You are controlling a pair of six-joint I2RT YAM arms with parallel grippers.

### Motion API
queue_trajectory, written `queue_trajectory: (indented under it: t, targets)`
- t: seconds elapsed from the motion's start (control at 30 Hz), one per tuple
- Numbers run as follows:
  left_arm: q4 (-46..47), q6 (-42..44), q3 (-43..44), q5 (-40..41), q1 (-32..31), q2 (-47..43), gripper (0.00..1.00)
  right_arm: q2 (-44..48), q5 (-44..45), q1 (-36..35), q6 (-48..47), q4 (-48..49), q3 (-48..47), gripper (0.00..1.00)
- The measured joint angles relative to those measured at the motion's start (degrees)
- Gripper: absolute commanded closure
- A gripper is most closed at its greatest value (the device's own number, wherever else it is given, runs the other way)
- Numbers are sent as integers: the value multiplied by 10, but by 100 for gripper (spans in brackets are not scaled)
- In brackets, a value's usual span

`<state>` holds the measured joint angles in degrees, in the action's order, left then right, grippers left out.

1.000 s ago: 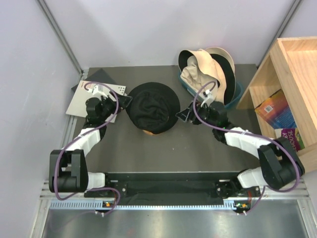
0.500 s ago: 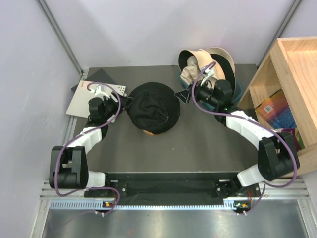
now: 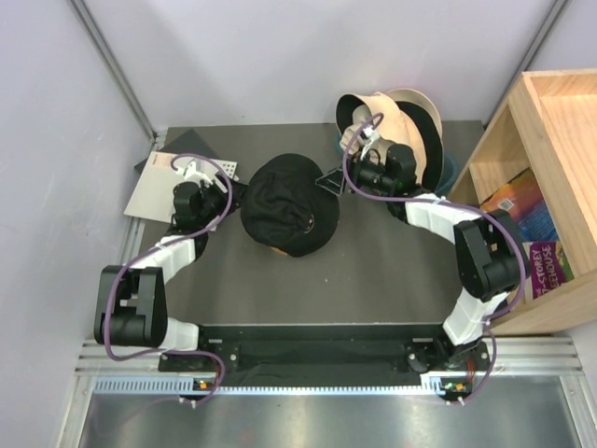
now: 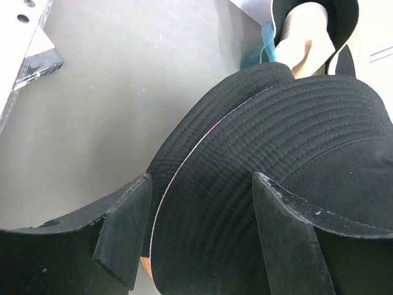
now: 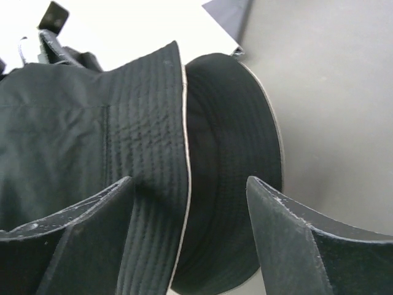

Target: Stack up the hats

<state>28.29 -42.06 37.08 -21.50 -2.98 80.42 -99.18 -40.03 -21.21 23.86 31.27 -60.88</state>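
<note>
black hat (image 3: pixel 289 207) sits front-left of teal tub (image 3: pixel 447 174), beige hats (image 3: pixel 387 117) piled in the tub. left gripper (image 4: pixel 202 178) gapes wide over the brim's far-from-tub side, right gripper (image 5: pixel 189 181) wide over the tub-side brim, neither clamped.

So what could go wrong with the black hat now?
Both the left tool and right tool stand open at the floppy brim of the black hat; a pinch on one layer only could tug it crooked. The right arm is close to the beige hats behind it and might bump them.
</note>
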Motion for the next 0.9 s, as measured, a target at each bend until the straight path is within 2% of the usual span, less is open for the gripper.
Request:
queue_trajectory:
  t: [0.2,0.3,0.33,0.4,0.5,0.53,0.7,0.9]
  targets:
    - [0,3,9,4,-5,6,30,-6,-43,0,43,61,1,34]
    - [-1,4,12,8,-8,7,30,-7,-58,0,65,89,1,46]
    - [-1,5,13,9,-9,7,30,-8,-62,0,74,99,1,54]
    - [-1,6,14,11,-11,7,30,-11,-66,0,83,106,1,61]
    - [-1,9,14,16,-15,7,30,-19,-66,0,90,104,1,85]
    - [-1,10,14,17,-16,7,30,-25,-66,0,88,101,0,100]
    - [-1,15,14,44,-30,7,31,-37,-48,0,82,68,0,100]
    - [2,16,7,104,-69,7,32,-39,15,0,47,12,-8,100]
